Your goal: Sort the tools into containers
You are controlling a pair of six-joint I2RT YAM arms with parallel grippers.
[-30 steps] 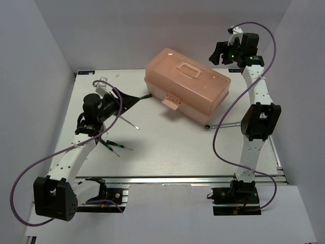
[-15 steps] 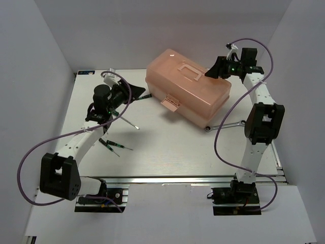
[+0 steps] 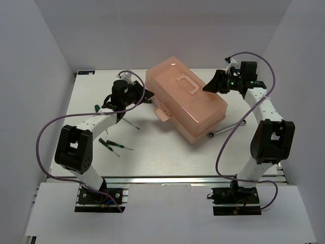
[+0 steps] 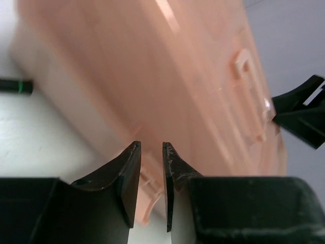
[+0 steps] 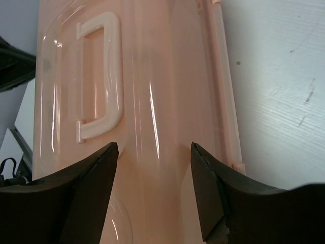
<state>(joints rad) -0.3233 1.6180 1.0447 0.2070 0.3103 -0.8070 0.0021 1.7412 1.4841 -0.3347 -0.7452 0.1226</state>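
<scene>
The salmon-pink toolbox (image 3: 195,109) lies closed and slantwise mid-table, its lid handle (image 3: 186,84) on top and its front latch (image 3: 161,112) sticking out. My left gripper (image 3: 142,94) is at the box's left end, its jaws a narrow gap apart with nothing between them (image 4: 151,147); the box (image 4: 167,76) fills that view. My right gripper (image 3: 209,86) hovers open over the lid (image 5: 162,76), next to the handle (image 5: 99,76). Two screwdrivers (image 3: 112,145) lie front left, one (image 3: 130,122) nearer the box, and one handle (image 3: 96,107) lies farther left. The wrench (image 3: 229,128) lies right of the box.
White walls close in the table on the left, back and right. An aluminium rail (image 3: 167,179) runs along the near edge. Purple cables loop from both arms. A dark screwdriver handle end (image 4: 15,86) lies left of the box in the left wrist view.
The left arm swung right and forward to the box's left end. The right gripper came down over the lid. The toolbox turned, its right end swinging towards the near side.
</scene>
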